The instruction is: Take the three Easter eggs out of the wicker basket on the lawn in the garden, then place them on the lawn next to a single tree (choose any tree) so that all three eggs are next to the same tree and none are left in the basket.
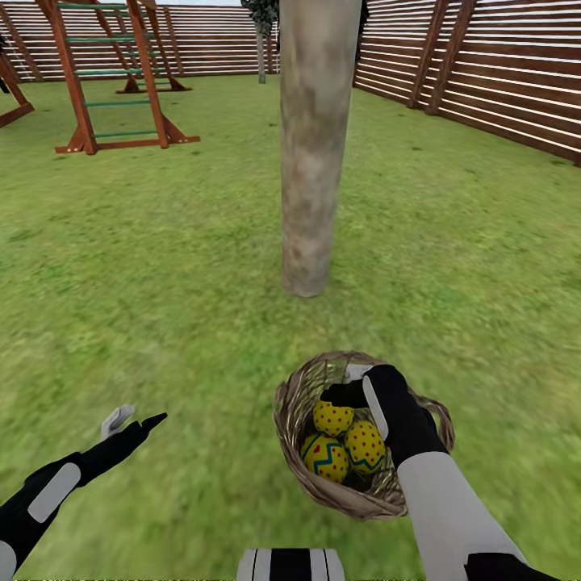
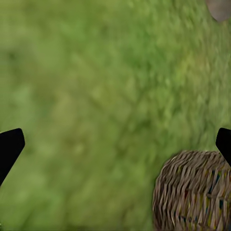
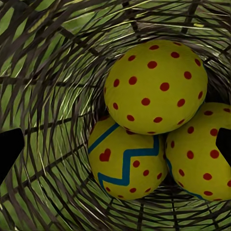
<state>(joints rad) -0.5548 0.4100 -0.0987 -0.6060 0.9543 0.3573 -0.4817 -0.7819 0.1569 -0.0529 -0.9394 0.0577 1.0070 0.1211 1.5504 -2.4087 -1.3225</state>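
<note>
Your right gripper (image 1: pixel 353 386) hangs over the wicker basket (image 1: pixel 303 403), which sits tilted on the lawn (image 1: pixel 161 282) just in front of the tree (image 1: pixel 311 161). Your forearm hides the basket's right side. All three Easter eggs (image 1: pixel 332 418) lie inside, touching: one dotted egg (image 3: pixel 155 86) rests on the other two. In the right wrist view the finger tips stand wide apart at the picture's edges, gripping nothing. Your left gripper (image 1: pixel 133 421) hovers over bare grass, well apart from the basket, its fingers spread and empty. The tree's trunk is cut off at the top, so its leaves are out of sight.
</note>
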